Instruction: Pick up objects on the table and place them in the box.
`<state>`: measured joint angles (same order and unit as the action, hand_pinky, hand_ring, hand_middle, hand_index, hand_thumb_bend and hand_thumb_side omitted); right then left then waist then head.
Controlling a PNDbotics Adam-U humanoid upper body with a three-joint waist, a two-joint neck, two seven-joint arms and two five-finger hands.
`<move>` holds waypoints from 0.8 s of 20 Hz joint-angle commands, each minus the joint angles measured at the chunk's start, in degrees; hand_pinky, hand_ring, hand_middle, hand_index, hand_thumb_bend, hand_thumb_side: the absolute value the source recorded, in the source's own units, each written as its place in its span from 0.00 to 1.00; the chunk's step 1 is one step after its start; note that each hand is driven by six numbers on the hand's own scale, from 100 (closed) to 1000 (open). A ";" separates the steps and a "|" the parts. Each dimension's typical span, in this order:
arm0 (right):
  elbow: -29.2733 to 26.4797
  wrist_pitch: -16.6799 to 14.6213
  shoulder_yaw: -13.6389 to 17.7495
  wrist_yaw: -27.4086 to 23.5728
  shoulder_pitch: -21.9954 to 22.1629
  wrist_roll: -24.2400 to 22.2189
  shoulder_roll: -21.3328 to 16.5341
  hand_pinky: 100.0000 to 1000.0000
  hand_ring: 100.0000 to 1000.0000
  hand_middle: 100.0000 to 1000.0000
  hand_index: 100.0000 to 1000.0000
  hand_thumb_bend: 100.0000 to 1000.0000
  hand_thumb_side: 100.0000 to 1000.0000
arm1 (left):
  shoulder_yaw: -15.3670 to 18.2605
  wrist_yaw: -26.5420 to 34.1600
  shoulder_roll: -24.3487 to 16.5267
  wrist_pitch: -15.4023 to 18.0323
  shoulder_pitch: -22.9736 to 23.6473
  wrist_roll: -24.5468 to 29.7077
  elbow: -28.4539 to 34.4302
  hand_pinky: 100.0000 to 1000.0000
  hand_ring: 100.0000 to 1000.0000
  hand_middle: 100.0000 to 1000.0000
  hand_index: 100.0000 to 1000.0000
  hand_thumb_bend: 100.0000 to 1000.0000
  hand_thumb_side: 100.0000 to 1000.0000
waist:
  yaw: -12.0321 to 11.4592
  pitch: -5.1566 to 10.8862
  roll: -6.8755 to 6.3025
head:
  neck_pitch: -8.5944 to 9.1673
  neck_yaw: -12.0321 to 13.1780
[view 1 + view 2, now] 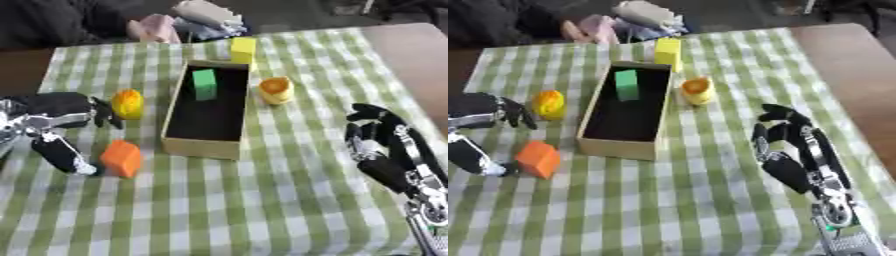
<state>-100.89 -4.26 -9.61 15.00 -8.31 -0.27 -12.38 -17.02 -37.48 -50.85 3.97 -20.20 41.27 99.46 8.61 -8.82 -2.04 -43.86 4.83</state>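
While the green-checked tablecloth (pixel 262 200) fills most of the left eye view, the box (pixel 203 145) sits just above centre, long and open, with a green block (pixel 205 83) standing in its upper end. A yellow block (pixel 243 49) touches the box's top right corner, and an orange-yellow cup (pixel 276 90) lies just right of it. At centre left, a round yellow object (pixel 128 103) sits above an orange block (pixel 122 158). At the left edge, the left hand (pixel 57 120) has its fingers spread apart, one fingertip beside the orange block.

Across in the right eye view, the right hand (pixel 794 150) rests at lower right, fingers relaxed and apart, holding nothing.
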 commanded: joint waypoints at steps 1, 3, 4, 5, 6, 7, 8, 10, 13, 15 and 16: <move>-0.61 -0.15 -0.03 -0.29 -0.57 -0.25 -0.93 0.56 0.51 0.64 0.81 0.00 0.35 | -0.86 -2.57 -0.17 2.00 -1.62 -1.43 -2.35 0.78 0.76 0.79 0.85 0.44 0.16 | 0.08 1.38 -0.16 | -0.26 -0.08; -0.61 -0.13 0.00 -0.31 -0.56 -0.23 -0.90 0.56 0.51 0.64 0.81 0.00 0.35 | -1.47 -3.94 0.84 2.82 -2.13 -2.87 -3.93 0.79 0.77 0.80 0.86 0.44 0.16 | 0.16 1.33 -0.12 | -0.26 -0.04; -0.61 -0.12 0.02 -0.32 -0.56 -0.21 -0.88 0.56 0.51 0.64 0.81 0.00 0.35 | -1.79 -4.53 1.27 3.22 -2.37 -3.44 -4.67 0.80 0.78 0.81 0.86 0.45 0.16 | 0.19 1.30 -0.12 | -0.26 -0.01; -0.61 -0.12 0.01 -0.33 -0.56 -0.20 -0.86 0.56 0.51 0.64 0.81 0.00 0.35 | -2.11 -5.07 1.67 3.65 -2.63 -3.94 -5.38 0.80 0.79 0.82 0.87 0.46 0.16 | 0.23 1.29 -0.14 | -0.26 0.02; -0.61 -0.12 0.00 -0.34 -0.57 -0.21 -0.83 0.56 0.51 0.64 0.81 0.00 0.35 | -2.40 -5.61 2.03 4.07 -2.89 -4.41 -6.04 0.81 0.79 0.82 0.87 0.46 0.17 | 0.27 1.27 -0.15 | -0.26 0.06; -0.61 -0.13 -0.02 -0.35 -0.57 -0.23 -0.79 0.56 0.51 0.64 0.81 0.00 0.35 | -2.65 -6.14 2.37 4.48 -3.11 -4.85 -6.66 0.81 0.80 0.83 0.88 0.47 0.17 | 0.30 1.26 -0.15 | -0.26 0.08; -0.61 -0.14 -0.02 -0.36 -0.57 -0.24 -0.76 0.56 0.51 0.64 0.81 0.00 0.35 | -2.87 -6.66 2.74 4.84 -3.33 -5.27 -7.28 0.82 0.80 0.84 0.88 0.46 0.17 | 0.34 1.24 -0.15 | -0.26 0.07; -0.59 -0.12 0.01 -0.37 -0.56 -0.22 -0.71 0.56 0.51 0.64 0.81 0.00 0.35 | -3.20 -7.34 3.49 5.47 -3.69 -6.13 -8.37 0.82 0.81 0.83 0.87 0.45 0.15 | 0.42 1.18 -0.12 | -0.26 0.11; -0.60 -0.11 0.03 -0.40 -0.58 -0.17 -0.66 0.56 0.51 0.64 0.81 0.00 0.35 | -3.31 -7.19 4.38 6.17 -4.12 -8.79 -9.11 0.77 0.71 0.70 0.76 0.32 0.05 | 0.49 1.10 -0.10 | -0.23 0.12; -0.60 -0.12 0.04 -0.42 -0.59 -0.17 -0.62 0.56 0.51 0.64 0.81 0.00 0.35 | -3.23 -6.47 4.70 6.30 -4.30 -11.26 -9.15 0.72 0.62 0.59 0.67 0.22 0.00 | 0.54 1.05 -0.10 | -0.20 0.07; -0.60 -0.11 0.05 -0.42 -0.58 -0.16 -0.60 0.56 0.51 0.64 0.81 0.00 0.35 | -3.06 -5.97 4.78 6.32 -4.35 -12.50 -8.88 0.71 0.59 0.55 0.63 0.19 0.00 | 0.56 1.04 -0.12 | -0.18 0.06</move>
<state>-100.83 -4.33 -9.61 14.96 -8.33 -0.36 -12.38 -20.63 -43.98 -45.03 10.20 -23.46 30.22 90.10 9.12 -8.82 -2.04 -43.86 4.90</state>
